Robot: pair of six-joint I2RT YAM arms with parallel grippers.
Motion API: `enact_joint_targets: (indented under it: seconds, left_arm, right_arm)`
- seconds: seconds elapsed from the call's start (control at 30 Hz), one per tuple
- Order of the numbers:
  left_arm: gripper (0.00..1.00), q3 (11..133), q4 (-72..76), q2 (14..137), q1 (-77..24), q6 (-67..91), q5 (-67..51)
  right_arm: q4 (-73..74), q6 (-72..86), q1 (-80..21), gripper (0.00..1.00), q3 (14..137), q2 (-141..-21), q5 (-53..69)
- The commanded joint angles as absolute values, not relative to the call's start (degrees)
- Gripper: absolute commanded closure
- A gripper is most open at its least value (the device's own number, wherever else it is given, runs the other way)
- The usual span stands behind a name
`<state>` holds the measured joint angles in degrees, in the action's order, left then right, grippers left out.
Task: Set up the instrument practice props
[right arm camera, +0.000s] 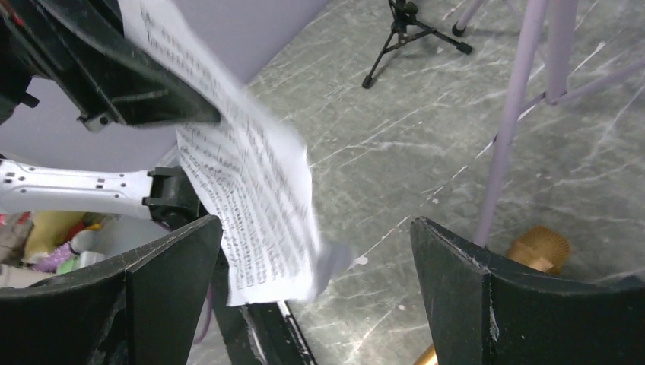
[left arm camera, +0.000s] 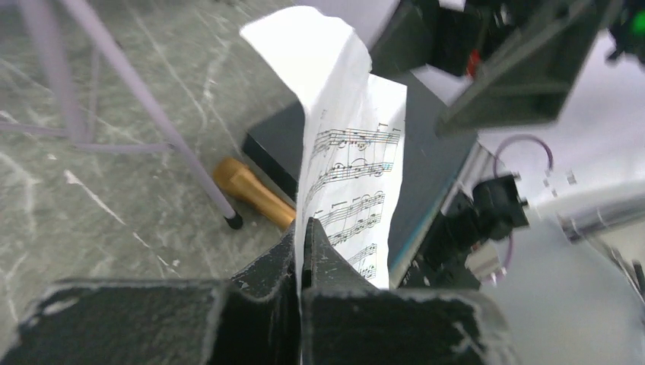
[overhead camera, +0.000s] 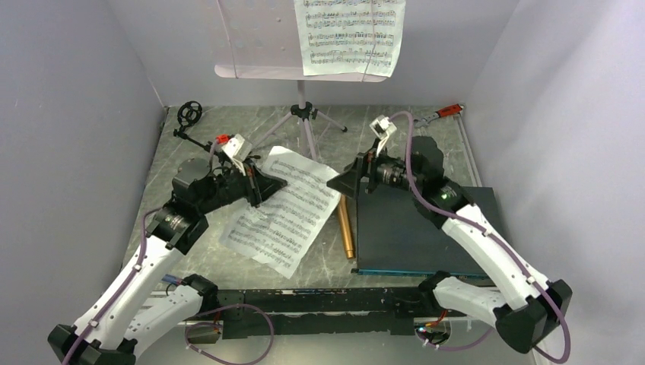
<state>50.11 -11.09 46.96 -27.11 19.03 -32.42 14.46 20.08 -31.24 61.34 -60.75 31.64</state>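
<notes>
A pale perforated music stand (overhead camera: 255, 42) on a silver tripod (overhead camera: 304, 122) stands at the back, with one sheet-music page (overhead camera: 350, 34) on it. My left gripper (overhead camera: 262, 182) is shut on a second sheet-music page (overhead camera: 285, 213); the left wrist view shows the jaws (left arm camera: 302, 228) pinching its edge, and the page (left arm camera: 350, 152) hangs lifted. The gold microphone (overhead camera: 345, 228) lies on the table beside the page. My right gripper (overhead camera: 342, 182) is open and empty, facing the page (right arm camera: 243, 175). A small black mic stand (overhead camera: 190, 118) stands at the back left.
A dark flat board (overhead camera: 414, 228) lies under the right arm, right of the microphone. A red-handled wrench (overhead camera: 449, 112) lies at the back right corner. Lavender-grey walls enclose the table on three sides. The tripod legs (right arm camera: 517, 114) spread over the floor near the microphone (right arm camera: 540, 247).
</notes>
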Motion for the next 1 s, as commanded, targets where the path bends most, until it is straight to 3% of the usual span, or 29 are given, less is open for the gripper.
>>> enact_joint_targets:
  seconds: [0.0,0.3,0.43,0.57,0.77,0.83,0.97]
  left_arm:
    - [0.97,48.7,-3.0,44.3,-27.3,30.0,-18.6]
    - [0.97,44.6,8.9,41.1,-27.3,40.0,-15.1]
    - [0.97,44.9,9.4,41.4,-27.3,40.7,-16.6]
    - [0.97,43.7,10.9,40.7,-27.3,41.6,-16.8]
    - [0.97,41.9,12.1,39.3,-27.3,42.0,-15.6]
    - [0.97,42.0,11.7,39.2,-27.3,41.9,-15.6]
    - [0.97,42.1,12.4,39.3,-27.3,41.9,-16.6]
  right_arm:
    - [-2.5,30.6,-31.0,0.01,53.2,-56.2,31.7]
    - [-23.1,42.5,-32.0,0.01,45.0,-59.5,42.5]
    - [-26.7,44.5,-34.4,0.08,45.4,-61.8,42.9]
    - [-29.6,45.8,-36.9,0.19,46.6,-64.2,42.6]
    - [-32.9,48.0,-39.7,0.45,47.6,-67.7,42.4]
    - [-33.2,48.4,-40.2,0.49,47.8,-68.4,42.2]
    - [-30.8,47.2,-40.8,0.73,48.3,-68.5,40.5]
